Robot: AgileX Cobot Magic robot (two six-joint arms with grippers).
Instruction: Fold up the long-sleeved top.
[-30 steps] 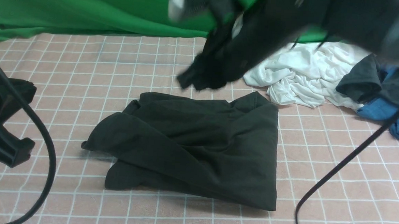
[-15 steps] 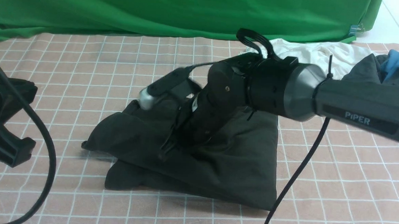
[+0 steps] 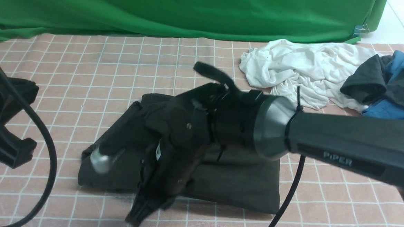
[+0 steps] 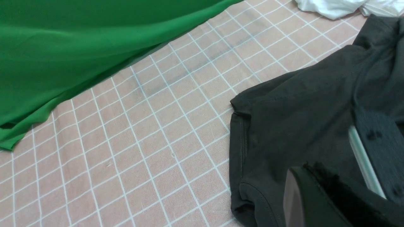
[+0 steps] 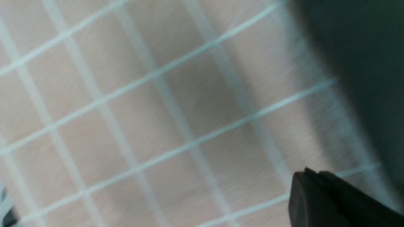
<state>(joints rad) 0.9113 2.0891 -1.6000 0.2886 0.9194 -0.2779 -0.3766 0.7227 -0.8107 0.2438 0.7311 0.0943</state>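
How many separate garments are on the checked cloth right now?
4: the long-sleeved top folded at centre under the right arm, a white garment behind it, and a charcoal-grey garment over a blue garment far right. More may be hidden.

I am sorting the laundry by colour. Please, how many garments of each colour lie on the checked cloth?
Black: 1, the long-sleeved top
White: 1, the white garment
Charcoal-grey: 1, the grey garment
Blue: 1, the blue garment
Total: 4 garments

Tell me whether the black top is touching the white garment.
Touching. The left wrist view shows the black top's far corner meeting the white garment.
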